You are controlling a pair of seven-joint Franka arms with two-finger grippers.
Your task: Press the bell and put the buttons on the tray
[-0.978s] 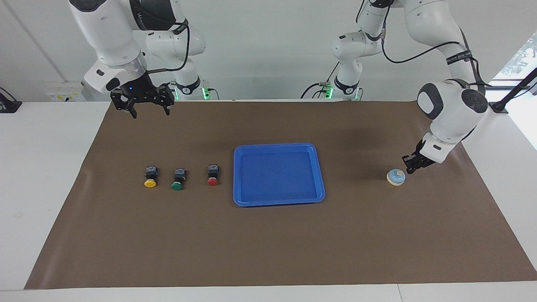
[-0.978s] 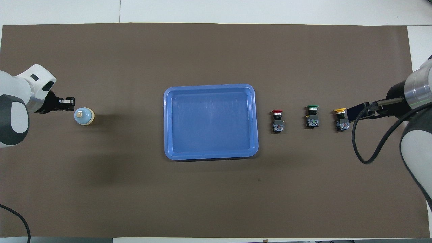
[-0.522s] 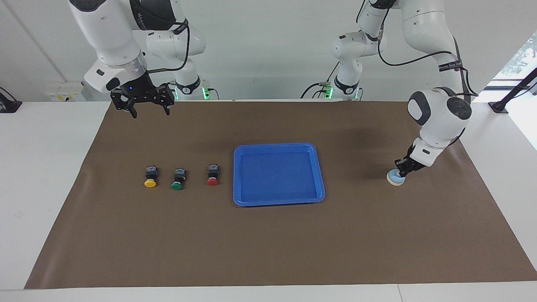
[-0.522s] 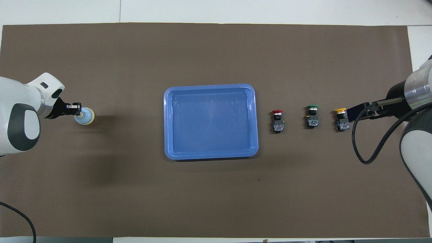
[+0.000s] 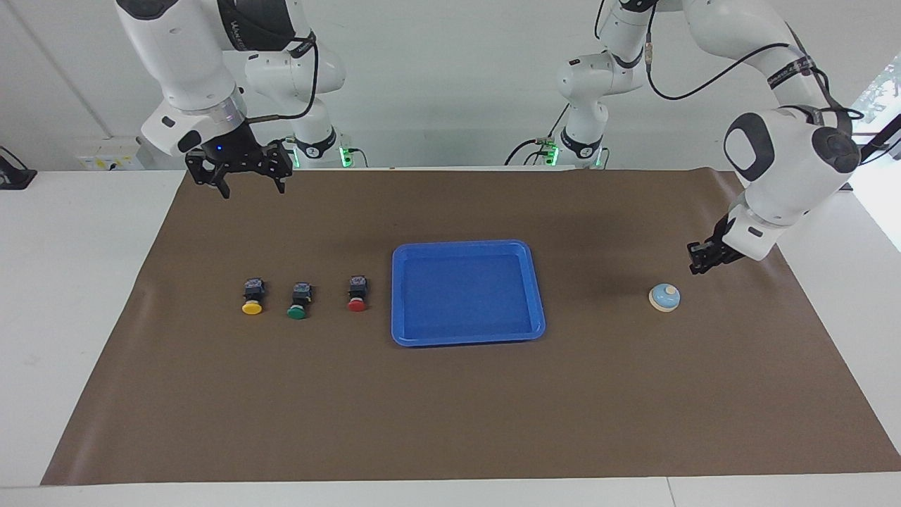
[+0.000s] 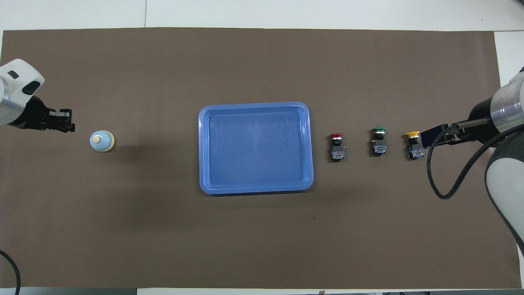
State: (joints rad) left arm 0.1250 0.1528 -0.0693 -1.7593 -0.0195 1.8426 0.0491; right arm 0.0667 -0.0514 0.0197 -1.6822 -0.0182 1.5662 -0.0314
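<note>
The light-blue bell (image 5: 664, 298) (image 6: 101, 141) stands alone on the mat toward the left arm's end. My left gripper (image 5: 697, 265) (image 6: 65, 125) hangs in the air just beside it, clear of the knob, with nothing in it. The blue tray (image 5: 464, 292) (image 6: 254, 147) lies mid-table with nothing on it. The buttons form a row beside the tray toward the right arm's end: red (image 5: 357, 294) (image 6: 337, 146), green (image 5: 298, 301) (image 6: 379, 141), yellow (image 5: 252, 296) (image 6: 414, 144). My right gripper (image 5: 253, 190) waits raised and open over the mat toward the right arm's end.
A brown mat (image 5: 450, 408) covers the table, with white tabletop (image 5: 70, 282) around it. In the overhead view the right arm's cable (image 6: 434, 180) loops over the mat next to the yellow button.
Half a second ago my left gripper was down on the bell's knob. It has since lifted off and drawn back toward the left arm's end. The right arm has not moved.
</note>
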